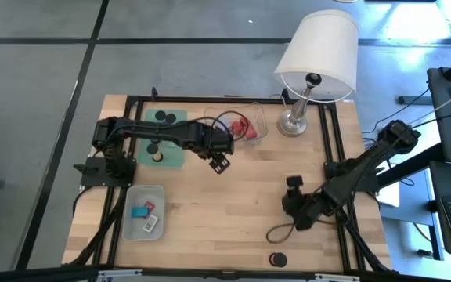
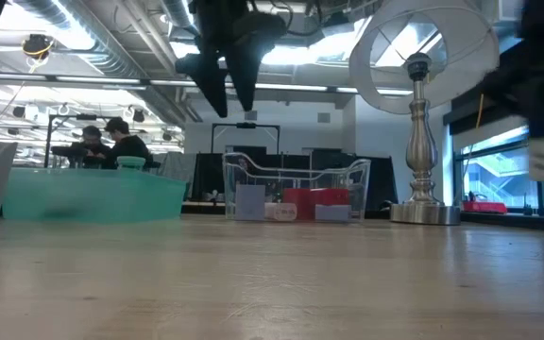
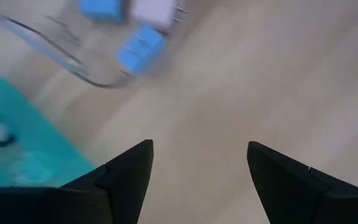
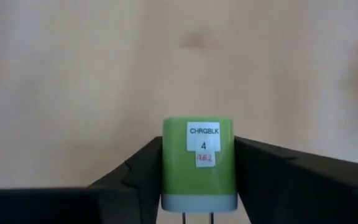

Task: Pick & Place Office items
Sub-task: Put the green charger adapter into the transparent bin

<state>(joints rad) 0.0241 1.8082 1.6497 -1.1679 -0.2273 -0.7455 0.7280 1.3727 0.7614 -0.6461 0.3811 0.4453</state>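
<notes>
From above, the right gripper (image 1: 302,215) sits low over the right half of the wooden worktop (image 1: 225,204), well apart from the grey tray (image 1: 144,212) at the front left and the clear tray (image 1: 245,125) at the back. The left gripper (image 1: 219,162) hangs near the clear tray, beside the green mat (image 1: 165,137). A black round cap (image 1: 278,259) lies alone near the front edge.

In the low view, the left arm's fingers hang apart above the worktop, in front of the clear tray, which holds red and lilac blocks. The lamp (image 2: 423,123) stands to its right.

The left wrist view shows its own gripper (image 3: 197,168) spread wide and empty over bare wood.

The right wrist view settles the step: the right gripper (image 4: 197,171) is clamped on a green charger block (image 4: 198,163). The block is a rounded green body with a grey base, two prongs, and a white label reading CHRGBLK 4. The grasp looks made; the next move likely calls for a lift and a carry to a tray without twisting the block loose.
</notes>
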